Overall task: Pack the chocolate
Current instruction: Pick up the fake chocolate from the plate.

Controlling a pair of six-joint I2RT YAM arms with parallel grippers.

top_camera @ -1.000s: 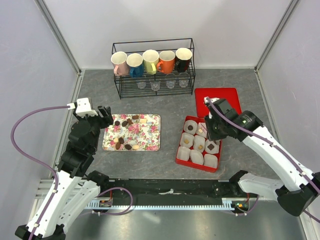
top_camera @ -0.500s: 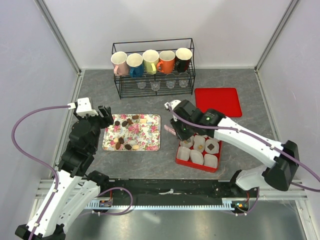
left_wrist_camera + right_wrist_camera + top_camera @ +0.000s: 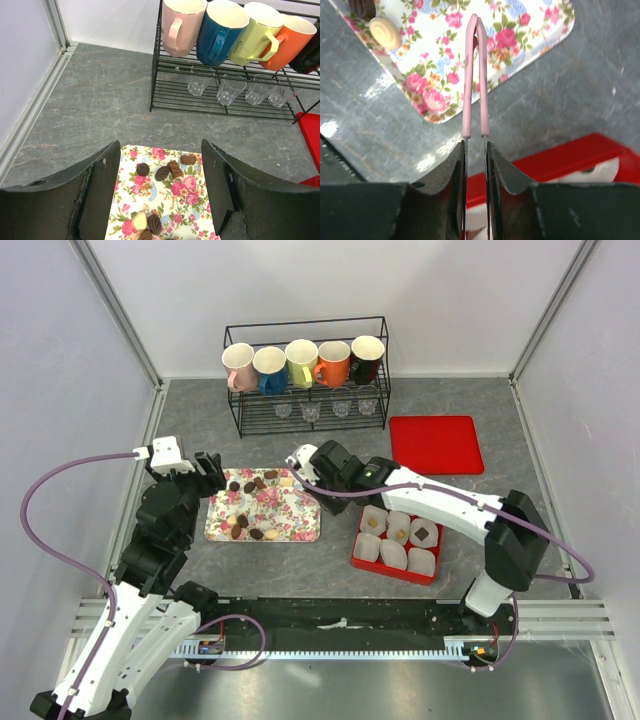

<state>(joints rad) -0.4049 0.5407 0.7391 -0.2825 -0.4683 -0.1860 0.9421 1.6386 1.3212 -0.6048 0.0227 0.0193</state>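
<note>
Several chocolates (image 3: 248,485) lie on a floral tray (image 3: 290,515), mostly dark brown, a few cream. In the left wrist view dark chocolates (image 3: 161,173) sit between my open left gripper's (image 3: 160,150) fingers, which hover over the tray's (image 3: 190,200) far left end (image 3: 212,475). My right gripper (image 3: 308,472) is above the tray's far right corner, shut on pink tongs (image 3: 476,75). The tong tips meet over the tray (image 3: 520,30) with no chocolate between them. A cream chocolate (image 3: 385,32) lies left of them. The red box (image 3: 397,540) of white paper cups holds a few chocolates (image 3: 425,534).
A black wire rack (image 3: 305,370) with mugs and small glasses stands at the back. The red lid (image 3: 435,443) lies flat behind the box. The right arm stretches across from the right, above the box's far side.
The right arm has swung left with the tongs, from over the red box to the floral tray's far right corner. The left arm has not moved.
</note>
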